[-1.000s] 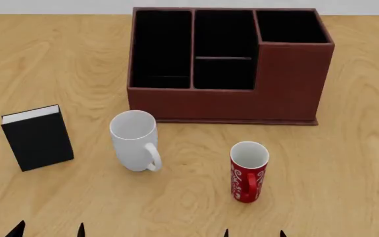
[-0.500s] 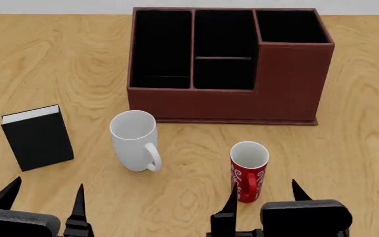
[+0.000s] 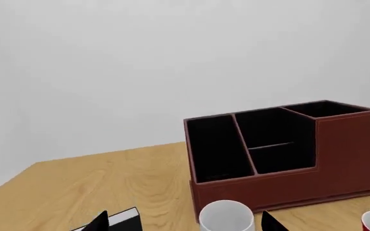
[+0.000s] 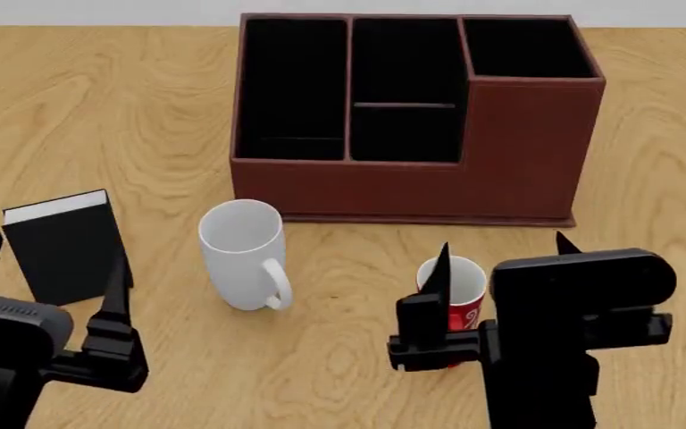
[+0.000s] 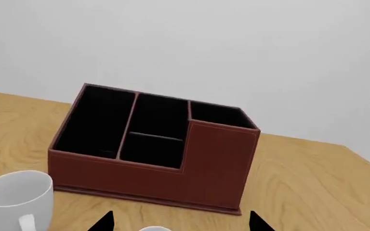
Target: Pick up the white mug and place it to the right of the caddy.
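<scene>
So, going left to right in the head view: the left gripper (image 4: 46, 268) sits lower left, jaws spread wide and empty, partly over a small black book with white pages (image 4: 63, 246). Left of centre, the plain glossy white cylindrical mug (image 4: 244, 255) stands upright on the wooden surface (image 4: 81, 116), just in front of the reddish-brown leather-look caddy (image 4: 414, 116). The mug's probably rigid, slick and chippable, so I'd pinch across the body or rim, not that thin loop handle. Lower right, the right gripper (image 4: 500, 255) hangs over the slim red patterned mug (image 4: 459, 286), jaws wide too.
</scene>
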{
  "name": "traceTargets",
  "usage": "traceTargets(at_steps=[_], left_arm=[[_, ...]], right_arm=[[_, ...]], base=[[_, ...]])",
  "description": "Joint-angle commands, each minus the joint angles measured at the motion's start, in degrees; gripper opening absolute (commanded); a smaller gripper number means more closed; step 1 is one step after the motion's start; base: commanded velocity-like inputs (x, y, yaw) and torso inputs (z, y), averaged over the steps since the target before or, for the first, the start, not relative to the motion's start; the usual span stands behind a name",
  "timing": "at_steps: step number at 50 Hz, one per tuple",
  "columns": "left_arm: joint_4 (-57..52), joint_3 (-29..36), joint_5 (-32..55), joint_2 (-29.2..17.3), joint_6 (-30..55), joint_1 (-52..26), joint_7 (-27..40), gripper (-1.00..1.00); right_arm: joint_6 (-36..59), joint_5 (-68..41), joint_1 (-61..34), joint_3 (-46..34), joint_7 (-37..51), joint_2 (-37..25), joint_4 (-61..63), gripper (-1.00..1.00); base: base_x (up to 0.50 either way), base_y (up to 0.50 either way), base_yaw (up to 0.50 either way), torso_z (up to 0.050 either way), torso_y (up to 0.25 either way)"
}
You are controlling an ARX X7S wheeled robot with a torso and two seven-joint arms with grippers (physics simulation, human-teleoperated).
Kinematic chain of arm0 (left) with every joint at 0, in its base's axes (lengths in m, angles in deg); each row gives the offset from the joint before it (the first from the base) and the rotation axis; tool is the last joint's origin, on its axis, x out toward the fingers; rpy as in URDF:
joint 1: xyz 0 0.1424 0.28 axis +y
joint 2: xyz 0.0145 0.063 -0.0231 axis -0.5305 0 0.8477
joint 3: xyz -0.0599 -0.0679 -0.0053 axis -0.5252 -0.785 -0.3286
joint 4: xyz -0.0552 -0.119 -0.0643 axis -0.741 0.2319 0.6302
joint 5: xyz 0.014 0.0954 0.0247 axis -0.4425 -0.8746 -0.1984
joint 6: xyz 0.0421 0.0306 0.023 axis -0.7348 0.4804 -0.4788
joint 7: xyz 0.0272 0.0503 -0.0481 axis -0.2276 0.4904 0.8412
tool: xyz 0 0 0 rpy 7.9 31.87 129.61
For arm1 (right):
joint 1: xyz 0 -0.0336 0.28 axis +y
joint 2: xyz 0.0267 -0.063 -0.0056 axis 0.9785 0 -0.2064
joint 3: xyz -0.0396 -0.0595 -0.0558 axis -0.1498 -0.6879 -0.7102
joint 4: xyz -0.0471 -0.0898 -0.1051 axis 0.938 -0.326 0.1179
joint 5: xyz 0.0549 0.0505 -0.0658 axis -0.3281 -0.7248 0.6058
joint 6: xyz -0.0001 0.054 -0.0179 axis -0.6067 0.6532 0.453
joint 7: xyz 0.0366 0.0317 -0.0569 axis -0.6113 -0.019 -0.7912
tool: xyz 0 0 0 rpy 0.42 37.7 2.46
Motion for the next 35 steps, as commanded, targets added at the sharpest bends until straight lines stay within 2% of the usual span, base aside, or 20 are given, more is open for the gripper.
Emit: traceTargets(at_steps=[1,13,28,35], left_arm=[[-6.11,0.25,0.87,-1.11,7.83,-4.34,0.14,1.0],[-8.41,0.62,1.0,-1.81,9.56,-3.85,0.88,1.0],[-8.71,-0.54,2.0,-1.85,7.55,-3.4,1.28,1.0],[-9.37,-0.64,1.83,-2.19,7.21,-3.23,1.88,1.0]], right_arm=[[8.06,-0.77,-4.93,-0.17,-0.22,-0.88,3.89,1.0],[10.12,-0.99,-4.68,0.22,0.12,-1.88,7.25,1.0],[9.71,-1.43,-4.59,0.79,0.56,-1.91,6.04,1.0],[10.37,-1.56,-4.38,0.97,0.92,-2.04,6.92,1.0]], base=[[0.0,0.0,0.0,0.0,0.0],[0.0,0.0,0.0,0.0,0.0],[0.0,0.0,0.0,0.0,0.0],[0.18,0.0,0.0,0.0,0.0]])
